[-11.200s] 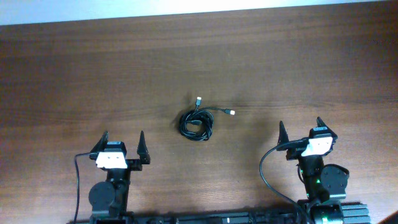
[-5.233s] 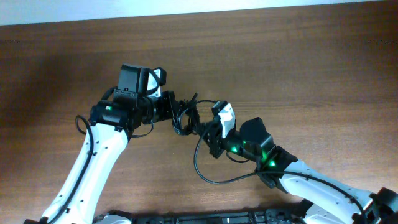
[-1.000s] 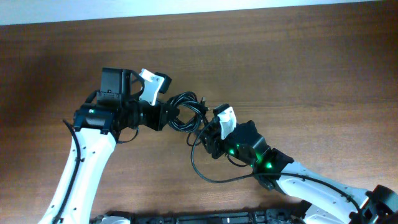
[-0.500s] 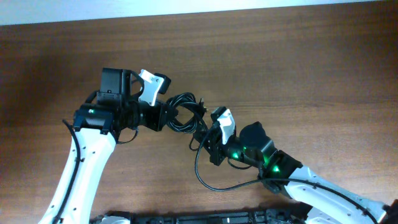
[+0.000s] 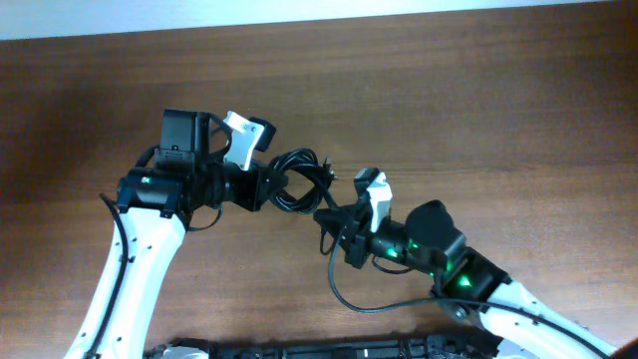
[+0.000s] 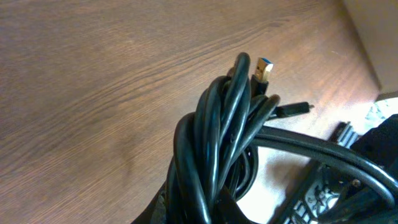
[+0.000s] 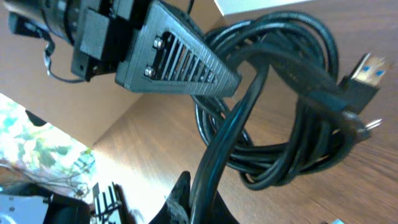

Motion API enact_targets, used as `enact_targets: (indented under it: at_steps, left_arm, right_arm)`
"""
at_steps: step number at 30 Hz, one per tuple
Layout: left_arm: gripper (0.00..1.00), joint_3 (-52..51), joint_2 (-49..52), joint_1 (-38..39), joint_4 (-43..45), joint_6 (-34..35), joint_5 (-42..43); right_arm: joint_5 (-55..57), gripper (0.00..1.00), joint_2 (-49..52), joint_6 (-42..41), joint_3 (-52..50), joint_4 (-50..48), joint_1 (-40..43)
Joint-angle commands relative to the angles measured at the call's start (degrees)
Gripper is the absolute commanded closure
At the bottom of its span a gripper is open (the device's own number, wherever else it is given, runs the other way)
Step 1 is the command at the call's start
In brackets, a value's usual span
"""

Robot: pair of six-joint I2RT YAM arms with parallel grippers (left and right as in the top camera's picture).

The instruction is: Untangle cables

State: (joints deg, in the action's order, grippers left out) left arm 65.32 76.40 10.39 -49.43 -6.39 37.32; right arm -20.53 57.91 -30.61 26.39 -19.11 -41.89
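Bundle of knotted cables [image 5: 299,178] is clamped in left claw [image 5: 267,186] above desk [image 5: 478,100]; one strand is pinched in right claw [image 5: 329,224], nearer and to the right.

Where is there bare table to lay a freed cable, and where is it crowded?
Bare: the table along its far edge, left of the left arm, and right of the right arm. Crowded: the centre, where left gripper and right gripper both hold the cable bundle.
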Motion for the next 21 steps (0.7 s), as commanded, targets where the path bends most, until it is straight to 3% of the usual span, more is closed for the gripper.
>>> enact_targets:
  at_steps: [1,9,10,11,12,13,14,17,21]
  left_arm:
    - [1.0,0.4,-0.6,1.4,0.1,-0.3,3.7]
    - [1.0,0.4,-0.6,6.2,2.1,-0.4,3.8]
    - [1.0,0.4,-0.6,6.2,2.1,-0.4,3.7]
    - [1.0,0.4,-0.6,5.9,2.0,-0.4,2.8]
    - [1.0,0.4,-0.6,5.9,2.0,-0.4,0.3]
    - [1.0,0.4,-0.6,5.9,2.0,-0.4,-3.0]
    - [1.0,0.4,-0.6,6.0,2.0,-0.4,-6.0]
    - [1.0,0.4,-0.6,6.0,2.0,-1.2,-9.0]
    - [1.0,0.4,-0.6,6.0,1.8,-3.8,-7.6]
  right_arm:
    - [-2.0,0.96,6.7,-2.9,1.7,-7.4,-0.1]
    - [-1.7,0.96,11.9,-2.9,1.8,-9.8,-0.1]
    - [-1.7,0.91,11.9,-2.9,1.8,-9.8,0.0]
    - [-1.7,0.71,11.9,-2.9,1.8,-9.4,0.0]
    - [-1.8,0.43,11.8,-2.6,1.8,-7.9,0.0]
    - [-2.1,0.08,11.3,-1.9,1.8,-4.7,0.7]
    - [-3.8,0.01,10.2,2.1,1.8,0.0,1.9]
    - [-6.4,0.01,3.7,9.8,1.8,11.4,9.0]
    - [-5.6,0.01,0.4,11.1,1.8,11.7,18.0]
